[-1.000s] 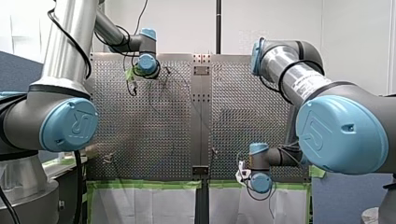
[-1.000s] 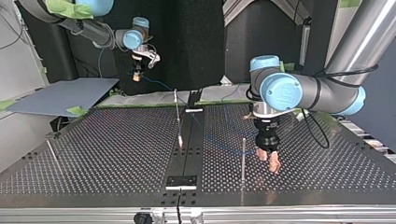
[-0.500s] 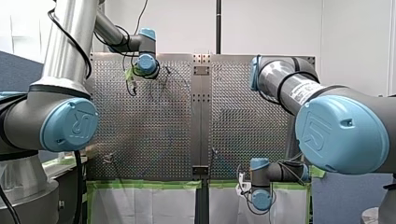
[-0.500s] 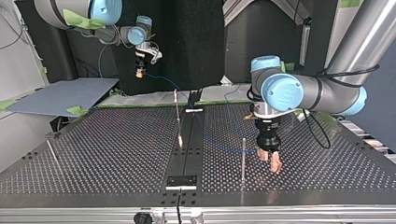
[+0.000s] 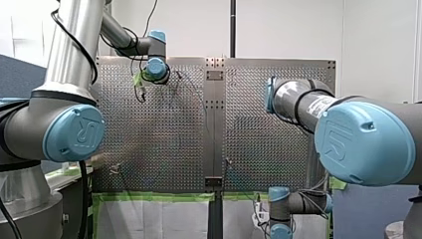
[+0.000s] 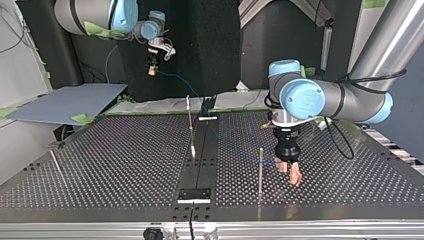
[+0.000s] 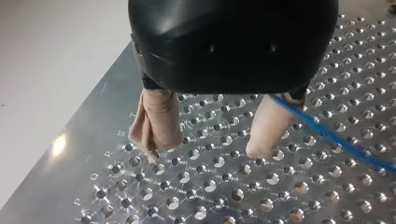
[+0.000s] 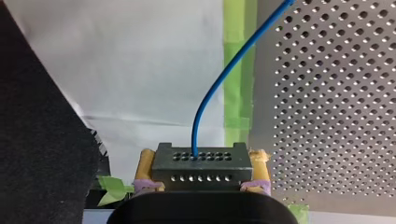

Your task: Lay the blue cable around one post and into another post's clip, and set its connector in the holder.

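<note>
In the right wrist view my right gripper (image 8: 201,179) is shut on a black connector (image 8: 201,163) between yellow pads; the blue cable (image 8: 219,79) rises from it toward the perforated table (image 8: 336,107). The top view shows this gripper (image 6: 151,69) beyond the table's far edge, with the cable (image 6: 180,82) trailing to the plate. My left gripper (image 6: 288,172) stands open just above the plate beside a thin post (image 6: 260,170). In the left wrist view its beige fingers (image 7: 156,121) are apart with nothing between them, and the cable (image 7: 336,137) runs past the outside of one finger.
A second post (image 6: 190,122) stands near the table's middle strip, and a third post (image 6: 55,162) leans at the top view's left. A small dark holder block (image 6: 195,194) sits on the strip near the front edge. Green tape (image 8: 236,70) lines the table's edge.
My right gripper has carried the connector lower and further off the table's edge, pulling the cable with it. My left gripper has stayed where it was.
</note>
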Controlling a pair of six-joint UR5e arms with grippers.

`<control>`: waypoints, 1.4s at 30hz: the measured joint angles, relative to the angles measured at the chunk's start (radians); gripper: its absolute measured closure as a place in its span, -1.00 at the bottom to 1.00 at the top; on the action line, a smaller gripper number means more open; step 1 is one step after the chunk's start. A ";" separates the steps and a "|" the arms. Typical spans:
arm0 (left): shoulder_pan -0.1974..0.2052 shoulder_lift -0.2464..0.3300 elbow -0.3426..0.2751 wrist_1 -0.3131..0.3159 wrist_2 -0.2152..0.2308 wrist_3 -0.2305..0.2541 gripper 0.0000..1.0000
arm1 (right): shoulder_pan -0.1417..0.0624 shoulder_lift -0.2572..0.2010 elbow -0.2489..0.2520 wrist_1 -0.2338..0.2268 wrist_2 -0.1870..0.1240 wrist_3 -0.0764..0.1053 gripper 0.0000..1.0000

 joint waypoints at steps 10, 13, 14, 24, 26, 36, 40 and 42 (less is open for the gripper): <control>0.000 0.000 0.000 0.000 0.000 0.000 -1.00 | -0.002 0.082 0.000 -0.082 -0.007 -0.012 1.00; 0.000 0.000 0.000 0.000 0.000 0.000 -1.00 | -0.004 0.107 0.000 -0.108 -0.017 -0.014 1.00; 0.000 0.000 0.000 0.000 0.000 0.001 -1.00 | -0.005 0.118 0.001 -0.118 -0.024 -0.016 1.00; 0.001 0.000 0.000 0.000 0.000 0.001 -1.00 | -0.005 0.195 0.064 -0.204 -0.103 -0.034 1.00; 0.001 0.000 0.001 0.000 0.000 0.001 -1.00 | -0.002 0.190 0.083 -0.222 -0.122 -0.035 1.00; 0.004 0.000 0.000 0.000 0.003 -0.001 -1.00 | 0.010 0.109 0.148 -0.185 -0.155 -0.034 1.00; 0.005 0.000 0.000 0.000 0.004 -0.002 -1.00 | 0.009 0.069 0.151 -0.146 -0.152 -0.032 1.00; 0.006 0.000 0.000 0.000 0.004 -0.003 -1.00 | 0.008 0.050 0.152 -0.127 -0.149 -0.027 1.00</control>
